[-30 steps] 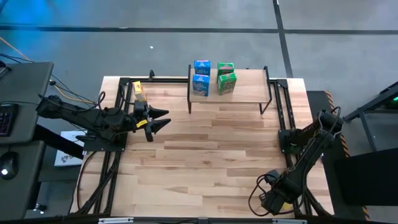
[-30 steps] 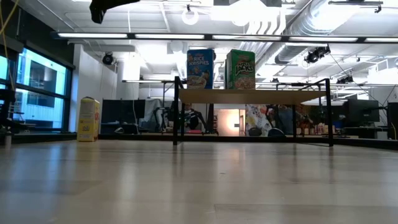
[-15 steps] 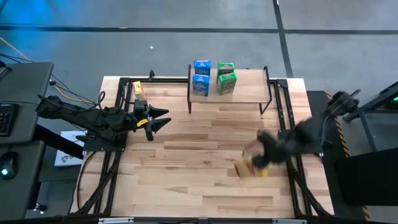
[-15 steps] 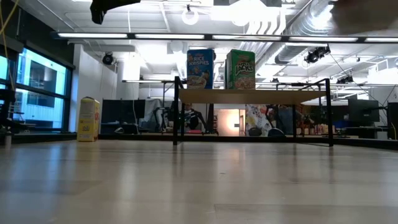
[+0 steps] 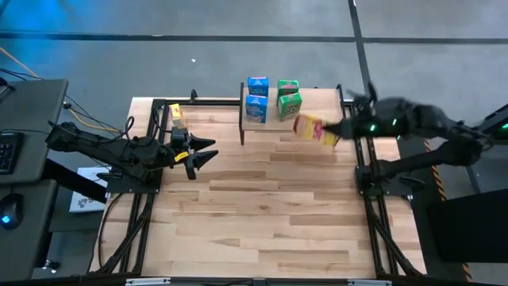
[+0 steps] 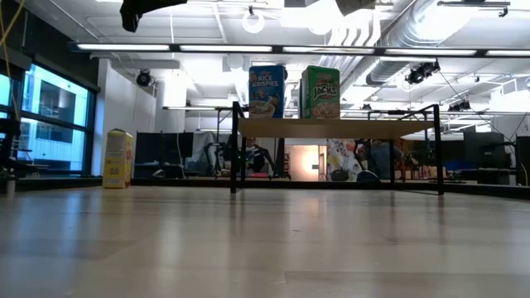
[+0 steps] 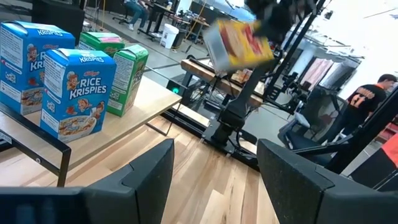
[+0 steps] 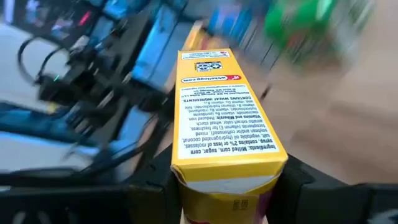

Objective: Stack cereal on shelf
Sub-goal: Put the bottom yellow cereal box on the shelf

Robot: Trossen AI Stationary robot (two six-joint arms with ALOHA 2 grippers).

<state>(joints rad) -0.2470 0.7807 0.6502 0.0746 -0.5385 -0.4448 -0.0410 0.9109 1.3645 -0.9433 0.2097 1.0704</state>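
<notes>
Right gripper point(image 5: 337, 131) is clamped on a yellow box point(image 5: 316, 129), fingers pressed to its two sides in the right wrist view, box point(image 8: 225, 130) sticking forward between them. Half a second ago this arm was low over the worktop at about 4 o'clock with the box; now it is up at 1 o'clock, box tilted in the air over the right part of the shelf point(image 5: 317, 123), just beside the green boxes point(image 5: 288, 101). Means the carry is nearly over; what's left for this box is likely lowering and letting go on the bare board right of the greens.

Left gripper point(image 5: 202, 152) hovers at 9 o'clock, fingers point(image 7: 143, 180) wide apart, holding nothing, same place as a second ago.

Shelf sits at 12 o'clock on the worktop point(image 5: 254, 214). On it: two blue boxes point(image 5: 256, 97) on the left part, one behind the other, two green ones just right of them. Second yellow box point(image 5: 177, 117) stands on the worktop at 10 o'clock, well left of the shelf, not yet picked.

Four of six shelved, fifth in the air.
</notes>
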